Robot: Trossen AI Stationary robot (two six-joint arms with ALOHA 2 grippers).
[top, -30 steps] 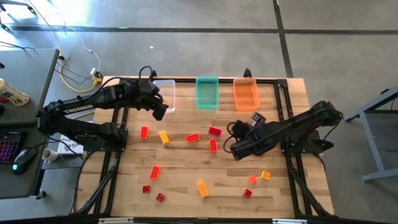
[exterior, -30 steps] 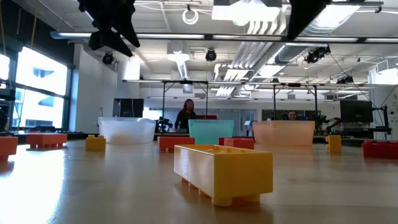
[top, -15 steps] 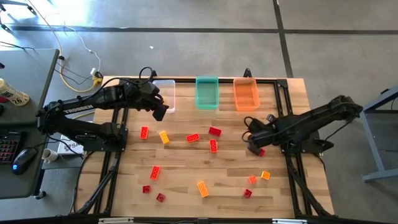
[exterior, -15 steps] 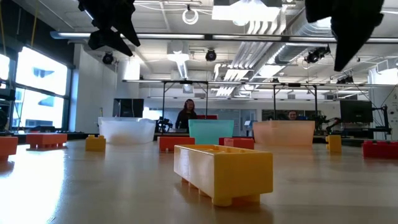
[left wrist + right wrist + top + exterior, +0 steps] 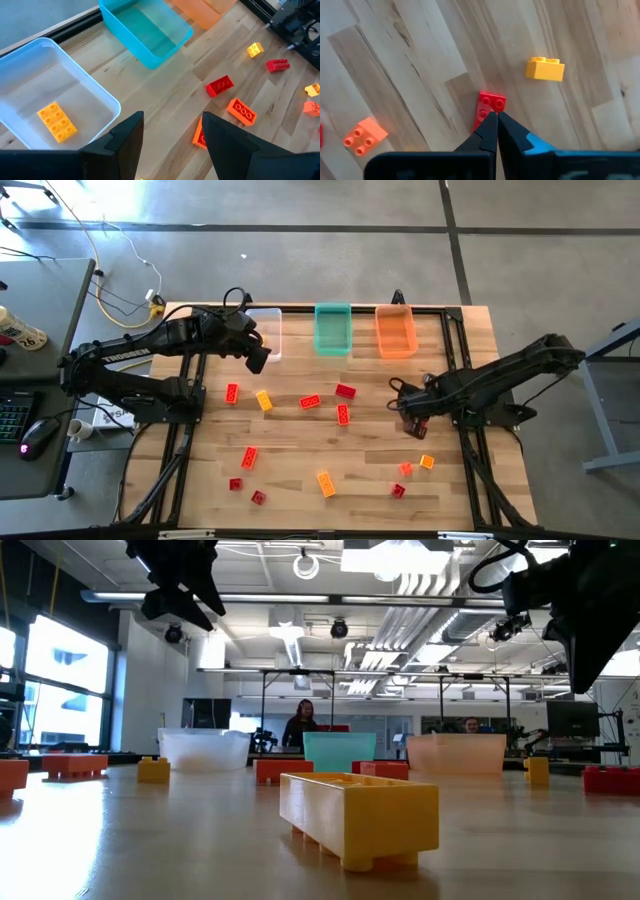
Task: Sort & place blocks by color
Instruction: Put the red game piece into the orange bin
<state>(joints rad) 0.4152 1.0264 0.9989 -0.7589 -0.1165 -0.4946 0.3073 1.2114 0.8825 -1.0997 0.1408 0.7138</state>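
I have the right gripper (image 5: 416, 424) low over the right half of the table (image 5: 300, 455), its fingers pinched together, and in the right wrist view a red brick (image 5: 489, 111) sits right at their tips; I cannot tell whether the brick is clamped between the tips or only lying on the wood behind them. A small yellow brick (image 5: 545, 69) and a small orange brick (image 5: 365, 138) lie near it, apart from each other. The left gripper (image 5: 170, 142) hangs with its fingers spread and empty near the clear bin (image 5: 100, 95), which already has one yellow-orange brick (image 5: 56, 121) lying flat in it. The teal bin (image 5: 332, 329) and orange bin (image 5: 394, 331) stand beside the clear one along the far edge, and from my wrist view the teal one looks empty. Most blocks are scattered loose on the wood: three red or red-orange ones near the middle, a yellow one (image 5: 264, 400), a red one (image 5: 232, 392) further left, and several more toward the near edge (image 5: 326, 482). I judge the sort is barely begun, and the step in hand is the right arm's pick of that red brick. If it is held, my next move is to lift straight up and carry it to whichever bin is meant for red; if not, I must spread the fingers, straddle the brick and close again.
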